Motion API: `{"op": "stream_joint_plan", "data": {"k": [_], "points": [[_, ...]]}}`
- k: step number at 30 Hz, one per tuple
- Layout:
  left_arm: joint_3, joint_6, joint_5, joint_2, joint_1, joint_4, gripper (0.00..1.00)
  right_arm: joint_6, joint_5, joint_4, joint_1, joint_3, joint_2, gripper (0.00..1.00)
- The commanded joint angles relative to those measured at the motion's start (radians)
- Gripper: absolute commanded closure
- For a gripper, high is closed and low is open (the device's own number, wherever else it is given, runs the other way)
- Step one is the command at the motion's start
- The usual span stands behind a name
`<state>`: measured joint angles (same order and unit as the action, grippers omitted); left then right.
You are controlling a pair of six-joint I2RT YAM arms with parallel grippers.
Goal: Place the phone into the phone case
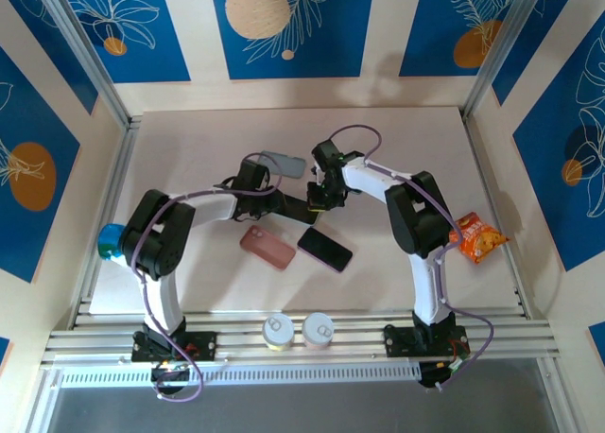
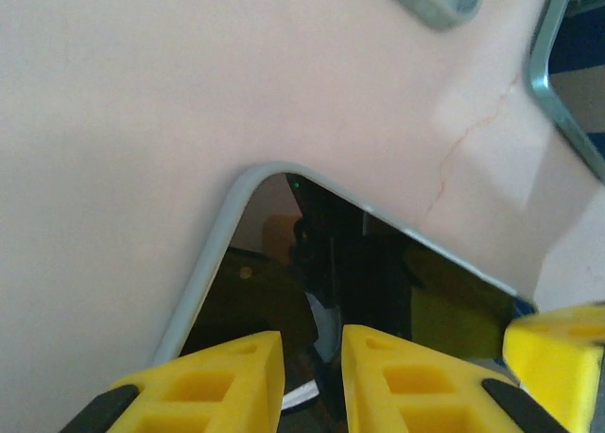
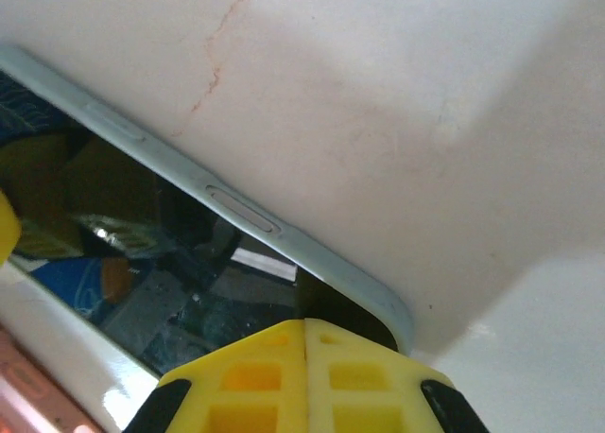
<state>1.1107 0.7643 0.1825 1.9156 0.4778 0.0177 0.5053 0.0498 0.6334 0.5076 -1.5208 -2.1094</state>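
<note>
When viewed from above, found the phone (image 1: 324, 250) flat on the table (image 1: 189, 140), dark screen up, just beside the pink phone case (image 1: 267, 247). Saw the left gripper (image 1: 278, 204) low over its far end, fingers (image 2: 217, 381) kept narrow with a small gap. Noted the right gripper (image 1: 324, 199) close by, fingers (image 3: 255, 376) pressed fully together above one corner of the phone.
</note>
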Motion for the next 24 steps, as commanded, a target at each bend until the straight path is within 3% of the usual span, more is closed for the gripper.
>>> {"op": "stream_joint_plan", "data": {"k": [1, 11, 24], "points": [[0.071, -0.024, -0.008, 0.088, -0.023, 0.014, 0.75, 0.058, 0.199, -0.009, 0.031, 0.024, -0.104, 1.0], [0.281, -0.085, -0.03, 0.142, -0.096, 0.128, 0.76, 0.05, 0.278, -0.005, 0.035, -0.109, -0.139, 1.0], [0.026, -0.044, -0.025, -0.208, -0.187, 0.093, 0.75, 0.157, 0.257, -0.013, 0.091, -0.268, -0.266, 1.0]]}}
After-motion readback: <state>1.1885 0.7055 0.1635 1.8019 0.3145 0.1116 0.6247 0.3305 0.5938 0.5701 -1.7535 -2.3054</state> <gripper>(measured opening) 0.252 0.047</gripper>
